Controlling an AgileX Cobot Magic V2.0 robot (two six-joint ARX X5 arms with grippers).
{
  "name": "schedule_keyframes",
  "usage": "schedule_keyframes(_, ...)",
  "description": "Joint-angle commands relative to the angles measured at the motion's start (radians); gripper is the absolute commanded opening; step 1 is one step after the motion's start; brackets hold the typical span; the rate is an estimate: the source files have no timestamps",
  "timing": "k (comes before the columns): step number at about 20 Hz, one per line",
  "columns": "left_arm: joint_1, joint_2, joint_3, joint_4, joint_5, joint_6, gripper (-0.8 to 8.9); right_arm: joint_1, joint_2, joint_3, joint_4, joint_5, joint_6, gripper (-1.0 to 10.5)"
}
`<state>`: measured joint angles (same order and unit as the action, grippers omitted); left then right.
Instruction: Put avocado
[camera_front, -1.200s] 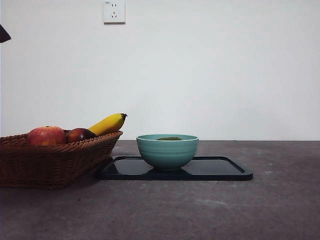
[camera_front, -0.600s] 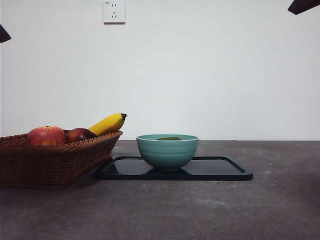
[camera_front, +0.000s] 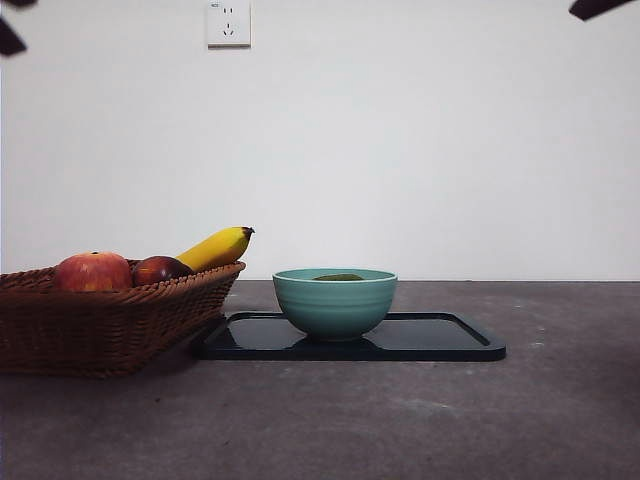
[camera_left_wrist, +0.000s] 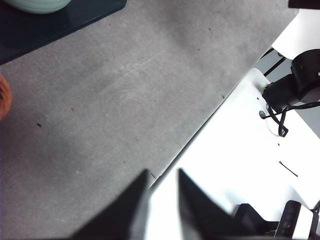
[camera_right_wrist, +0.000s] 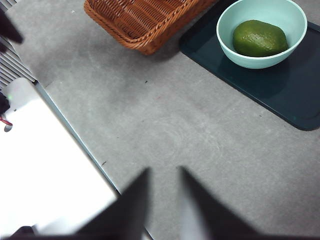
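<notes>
The dark-green avocado lies inside the teal bowl, which stands on the dark tray. In the front view only the avocado's top shows above the bowl's rim. My right gripper is empty, jaws a narrow gap apart, high above the table's near edge and far from the bowl. My left gripper is also empty with a narrow gap, over the table's edge. Both arms show only as black tips at the front view's top corners.
A wicker basket stands left of the tray and holds a red-yellow apple, a dark red apple and a banana. Bare grey table lies in front of the tray. A white surface borders the table.
A black arm tip came down into the front view's top right corner. The tip at the top left has also moved. Bowl, avocado and basket have not moved.
</notes>
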<state>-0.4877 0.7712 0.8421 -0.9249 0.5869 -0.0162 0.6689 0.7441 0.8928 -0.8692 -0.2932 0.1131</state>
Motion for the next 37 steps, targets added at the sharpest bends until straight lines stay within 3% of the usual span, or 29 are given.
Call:
schedule_keyframes(1, -0.005, 0.004, 0.01, 0.005, 0.008, 0.009, 0.1, 0.01, 0.005, 0.01, 0.009, -0.002, 0.006, 0.1)
schedule_keyframes(19, -0.005, -0.004, 0.01, 0.011, 0.007, 0.023, 0.09, 0.01, 0.005, 0.01, 0.009, -0.002, 0.007, 0.1)
schedule_keyframes(21, 0.032, -0.043, 0.009, 0.103, -0.048, 0.146, 0.09, 0.01, 0.005, 0.01, 0.009, -0.002, 0.007, 0.1)
schedule_keyframes(24, 0.165, -0.126, 0.004, 0.342, -0.078, 0.227, 0.09, 0.01, 0.005, 0.01, 0.009, -0.002, 0.007, 0.1)
schedule_keyframes(29, 0.374, -0.298, -0.124, 0.657, -0.253, 0.233, 0.09, 0.01, 0.005, 0.01, 0.009, -0.002, 0.007, 0.1)
schedule_keyframes(33, 0.434, -0.431, -0.318, 0.818, -0.423, 0.225, 0.09, 0.01, 0.005, 0.01, 0.009, -0.002, 0.007, 0.1)
schedule_keyframes(37, 0.457, -0.561, -0.514, 0.909, -0.535, 0.163, 0.09, 0.01, 0.005, 0.01, 0.009, -0.002, 0.007, 0.1)
